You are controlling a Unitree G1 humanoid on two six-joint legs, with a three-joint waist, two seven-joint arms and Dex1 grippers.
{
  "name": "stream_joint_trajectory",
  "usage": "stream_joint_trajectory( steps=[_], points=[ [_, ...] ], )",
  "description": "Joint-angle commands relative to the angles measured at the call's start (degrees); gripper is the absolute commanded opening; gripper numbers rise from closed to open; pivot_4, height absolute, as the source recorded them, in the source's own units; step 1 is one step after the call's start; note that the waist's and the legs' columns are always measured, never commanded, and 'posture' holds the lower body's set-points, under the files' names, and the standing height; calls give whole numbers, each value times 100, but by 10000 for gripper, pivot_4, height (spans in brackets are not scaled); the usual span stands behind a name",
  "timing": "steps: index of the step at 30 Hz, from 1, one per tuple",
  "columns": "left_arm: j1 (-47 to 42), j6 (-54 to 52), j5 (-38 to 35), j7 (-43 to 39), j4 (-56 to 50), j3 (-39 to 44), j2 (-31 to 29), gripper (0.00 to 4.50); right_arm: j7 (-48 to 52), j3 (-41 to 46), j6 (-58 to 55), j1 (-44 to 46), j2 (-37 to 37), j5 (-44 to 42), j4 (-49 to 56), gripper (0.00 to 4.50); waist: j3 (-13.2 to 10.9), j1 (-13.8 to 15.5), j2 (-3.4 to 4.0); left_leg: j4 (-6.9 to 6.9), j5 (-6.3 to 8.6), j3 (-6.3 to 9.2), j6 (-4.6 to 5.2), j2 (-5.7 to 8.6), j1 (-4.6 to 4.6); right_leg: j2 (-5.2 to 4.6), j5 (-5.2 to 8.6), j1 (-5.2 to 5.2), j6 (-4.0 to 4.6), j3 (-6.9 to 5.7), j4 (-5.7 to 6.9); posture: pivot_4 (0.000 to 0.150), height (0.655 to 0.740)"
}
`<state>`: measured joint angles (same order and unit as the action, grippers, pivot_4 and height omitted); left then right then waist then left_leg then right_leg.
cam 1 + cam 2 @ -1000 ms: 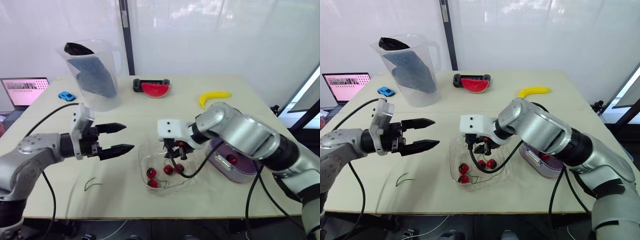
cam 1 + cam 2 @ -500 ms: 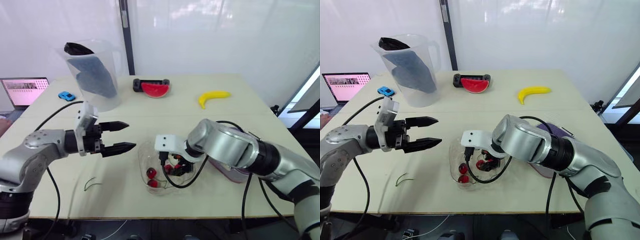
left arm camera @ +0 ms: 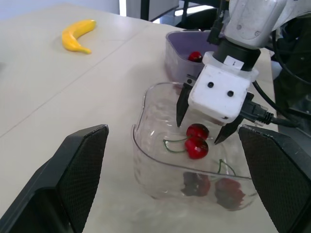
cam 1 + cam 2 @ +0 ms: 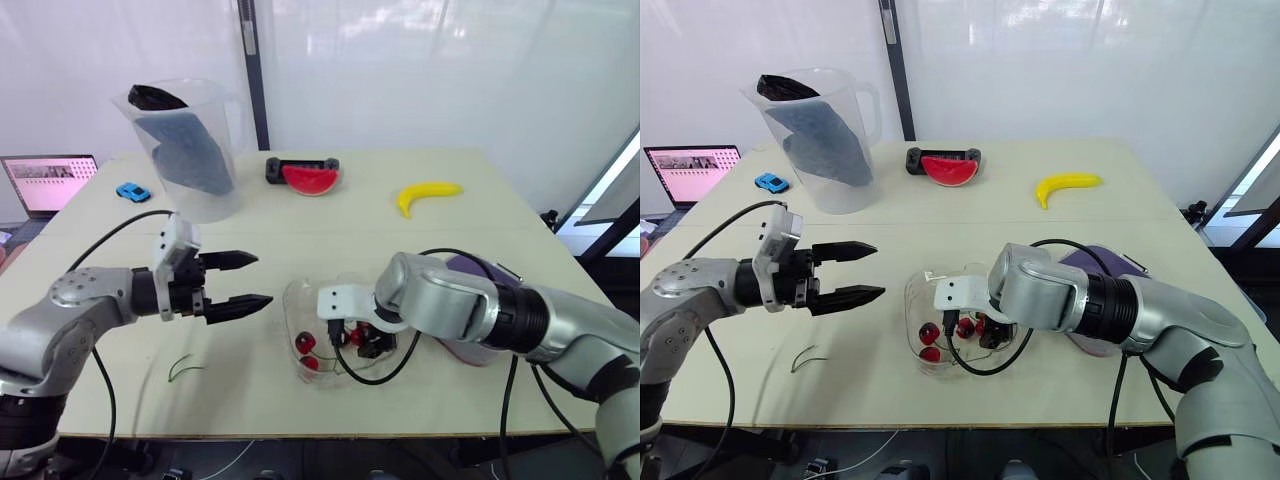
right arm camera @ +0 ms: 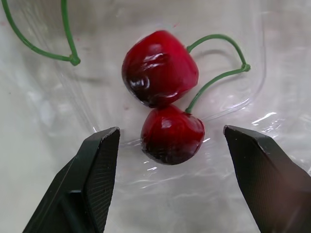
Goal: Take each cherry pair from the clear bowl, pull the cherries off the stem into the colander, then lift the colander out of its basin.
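Red cherry pairs (image 3: pixel 197 141): two in clear bowl (image 3: pixel 138 145); right gripper (image 5: pixel 170 133) straddling one.

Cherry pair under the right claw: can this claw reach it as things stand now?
Probably yes. The right claw is open inside the clear bowl, with one finger on each side of the cherry pair and nothing between them. Closing should be enough to catch it.
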<state>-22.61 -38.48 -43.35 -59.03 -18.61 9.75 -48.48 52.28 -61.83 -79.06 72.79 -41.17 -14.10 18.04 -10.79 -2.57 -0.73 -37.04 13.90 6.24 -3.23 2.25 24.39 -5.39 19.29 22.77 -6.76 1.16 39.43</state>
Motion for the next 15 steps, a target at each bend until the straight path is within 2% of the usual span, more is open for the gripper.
stream_joint_trajectory(
  steps=[1, 2, 8, 15],
  points=[
    [4, 34, -29, 13, -180, 134, -75, 45000, -13, 51, 13, 57, 81, 79, -17, 27513, 0, 0, 0, 0, 0, 0, 0, 0, 0, 1, 0, 0, 0, 0, 0, 1500, 7400],
    [5, 33, -27, 15, -179, 129, -75, 45000, -27, 48, 38, 25, 95, 99, -60, 24226, 0, 0, 0, 0, 0, 0, 0, 0, 0, 1, 0, 0, 0, 0, 0, 1500, 7400],
    [-32, 33, -6, -5, -119, 99, -84, 45000, -61, 395, 181, -41, 164, 112, -159, 24226, 0, 2, 0, -1, 0, 0, 0, 0, 0, 0, 0, -1, 0, 0, 0, 1500, 7400],
    [-79, 53, 44, -41, -7, 76, -81, 45000, 391, 941, 393, 82, -245, -49, 281, 24226, 0, 3, 0, 0, 0, 0, 1, 1, 0, 0, 0, -1, 0, 0, 0, 1500, 7400]
  ],
)
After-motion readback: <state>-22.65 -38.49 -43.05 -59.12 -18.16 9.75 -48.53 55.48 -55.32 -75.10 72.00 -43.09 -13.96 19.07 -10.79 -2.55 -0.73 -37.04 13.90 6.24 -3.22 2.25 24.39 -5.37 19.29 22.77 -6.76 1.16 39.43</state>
